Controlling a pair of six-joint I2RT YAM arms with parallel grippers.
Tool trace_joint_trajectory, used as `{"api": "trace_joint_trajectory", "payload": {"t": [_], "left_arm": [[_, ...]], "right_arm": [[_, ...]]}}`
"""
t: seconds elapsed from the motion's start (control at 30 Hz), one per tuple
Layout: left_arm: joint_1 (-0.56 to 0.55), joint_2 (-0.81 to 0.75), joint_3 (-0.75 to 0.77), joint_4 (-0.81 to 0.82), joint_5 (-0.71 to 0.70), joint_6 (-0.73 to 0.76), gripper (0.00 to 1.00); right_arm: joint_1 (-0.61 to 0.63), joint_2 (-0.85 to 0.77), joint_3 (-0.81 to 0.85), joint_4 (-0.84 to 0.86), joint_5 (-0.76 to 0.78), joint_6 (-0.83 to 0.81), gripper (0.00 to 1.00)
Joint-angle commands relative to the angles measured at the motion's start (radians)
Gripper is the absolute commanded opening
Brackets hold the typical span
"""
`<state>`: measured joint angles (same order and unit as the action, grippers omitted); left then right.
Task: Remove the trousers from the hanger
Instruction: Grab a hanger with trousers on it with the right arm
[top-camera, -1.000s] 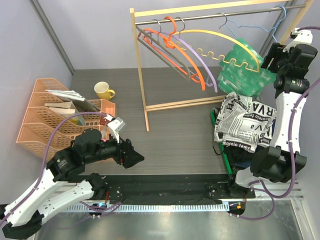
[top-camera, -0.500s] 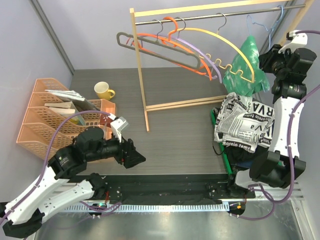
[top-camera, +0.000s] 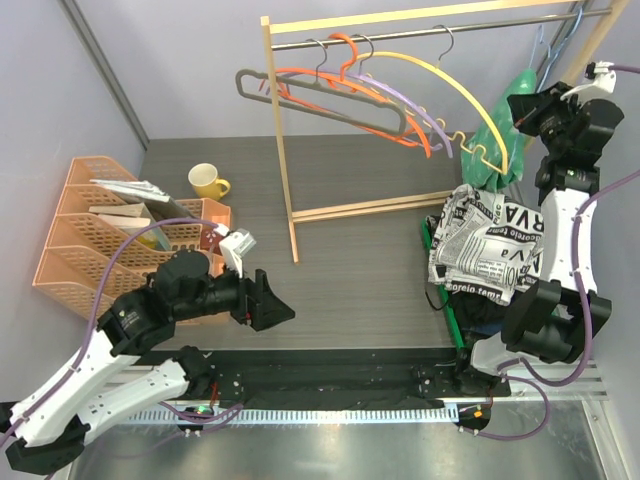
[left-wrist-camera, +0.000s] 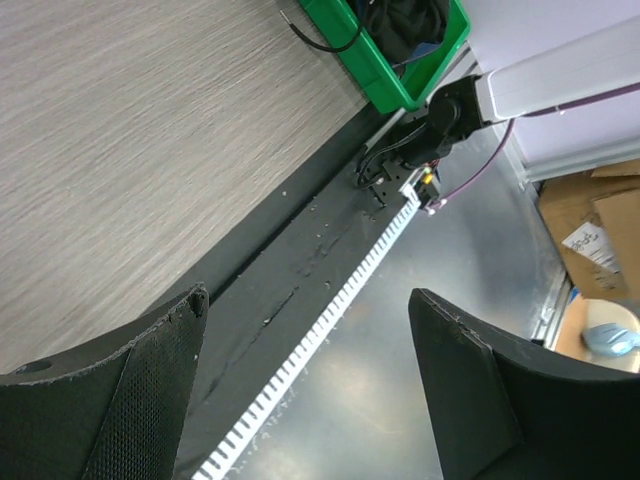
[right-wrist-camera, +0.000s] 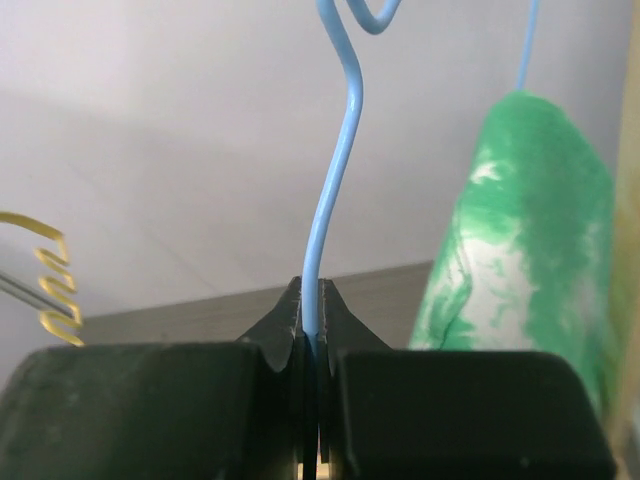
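Right pincer (right-wrist-camera: 315, 300), apart 1 second ago, is now clamped on the side arm of the blue hanger (right-wrist-camera: 335, 180). The green-and-white trousers (right-wrist-camera: 520, 270) hang just beside it at the right end of the rail (top-camera: 420, 30), seemingly on that same hanger. I judge the hanger secured and the garment not yet off. Left pincer (left-wrist-camera: 310, 330) stands apart, idle above the desk (left-wrist-camera: 150, 130).

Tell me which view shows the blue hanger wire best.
Right wrist view: the blue hanger wire stands close up, pinched in the shut right tool. The top view shows only thin blue loops; the left wrist view, nothing.
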<state>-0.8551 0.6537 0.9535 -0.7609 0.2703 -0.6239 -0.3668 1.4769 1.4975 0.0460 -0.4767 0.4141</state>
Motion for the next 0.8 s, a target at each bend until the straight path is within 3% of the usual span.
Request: {"api": "trace_joint_trajectory", "payload": {"t": [0.0, 0.2, 0.77], "left_arm": [[-0.001, 0.011, 0.016, 0.060, 0.001, -0.069, 0.81], [-0.001, 0.023, 0.019, 0.057, -0.032, -0.080, 0.81], [0.001, 0.274, 0.203, -0.041, -0.134, 0.039, 0.81]], "right_arm": [[-0.003, -0.050, -0.081, 0.496, -0.082, 0.297, 0.01], [-0.003, -0.021, -0.161, 0.832, -0.175, 0.433, 0.01], [-0.003, 0.005, -0.138, 1.038, -0.296, 0.140, 0.01]]}}
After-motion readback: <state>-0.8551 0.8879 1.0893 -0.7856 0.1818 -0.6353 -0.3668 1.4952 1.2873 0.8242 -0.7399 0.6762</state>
